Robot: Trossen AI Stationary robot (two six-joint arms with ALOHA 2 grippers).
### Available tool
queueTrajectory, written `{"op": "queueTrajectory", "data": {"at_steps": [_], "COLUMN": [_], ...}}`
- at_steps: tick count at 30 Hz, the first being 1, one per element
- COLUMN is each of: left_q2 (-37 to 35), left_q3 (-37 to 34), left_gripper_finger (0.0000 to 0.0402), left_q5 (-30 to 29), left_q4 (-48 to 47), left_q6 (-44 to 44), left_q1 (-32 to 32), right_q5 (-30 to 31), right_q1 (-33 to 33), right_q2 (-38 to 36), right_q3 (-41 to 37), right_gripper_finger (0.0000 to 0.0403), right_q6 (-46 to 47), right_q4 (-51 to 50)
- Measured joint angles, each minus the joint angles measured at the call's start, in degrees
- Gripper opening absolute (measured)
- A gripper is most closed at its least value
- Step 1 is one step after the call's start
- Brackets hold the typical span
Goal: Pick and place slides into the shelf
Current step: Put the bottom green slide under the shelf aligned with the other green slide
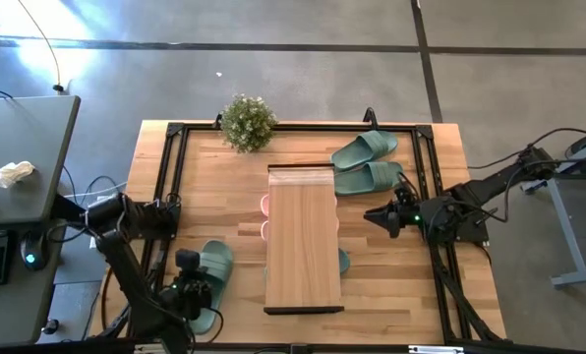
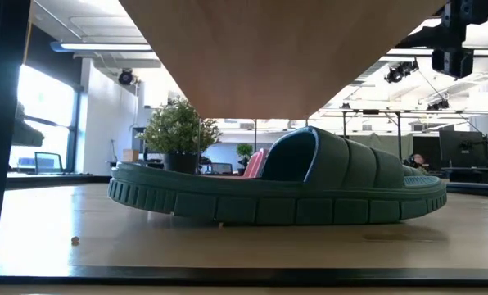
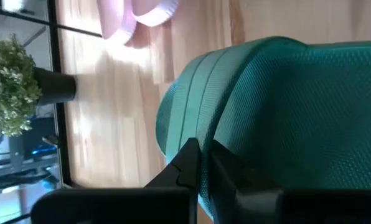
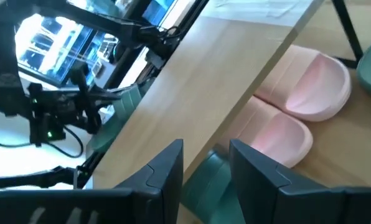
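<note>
My left gripper (image 1: 199, 293) is at the table's near left, shut on a sage-green slide (image 1: 212, 264). The light-wood shelf (image 1: 303, 241) stands in the middle of the table. Under it lie two pink slides (image 4: 316, 87) (image 4: 279, 137) and a green slide (image 2: 277, 192), flat on its sole. Two more green slides (image 1: 365, 149) (image 1: 370, 177) lie side by side at the far right. My right gripper (image 4: 204, 168) hovers open, right of the shelf, with nothing between its fingers. My left gripper pinches the ribbed strap of the green slide at its edge (image 3: 205, 134) between its two fingers (image 3: 188, 163). The fingers slant down at it from the table's near left. I cannot tell whether the sole is clear of the table.
A small potted plant (image 1: 247, 122) stands at the table's far edge, left of the shelf. A black frame (image 1: 170, 187) runs around the tabletop. Bare wood (image 1: 214, 197) lies between the left arm and the shelf. A desk with a mouse (image 1: 29, 258) stands beyond the table's left edge.
</note>
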Motion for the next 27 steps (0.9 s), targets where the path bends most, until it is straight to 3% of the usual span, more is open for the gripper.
{"op": "queueTrajectory", "data": {"at_steps": [8,17,27], "left_q2": [-4.76,-6.29,-6.31], "left_q3": [1.19,10.30,22.24], "left_gripper_finger": [0.0002,0.0001,0.0000], "left_q5": [-3.76,-12.41,-15.19], "left_q4": [-0.12,-0.03,-0.05], "left_q6": [4.22,22.92,43.42], "left_q1": [0.06,0.60,4.08], "right_q5": [-4.07,-9.33,-22.58], "right_q1": [-3.62,-8.90,-15.15], "right_q2": [0.00,-0.02,0.07], "right_q3": [0.00,0.00,0.00], "right_gripper_finger": [0.0118,0.0118,0.0118], "right_q6": [-0.32,-0.40,3.07], "right_q4": [2.09,11.14,24.72]}}
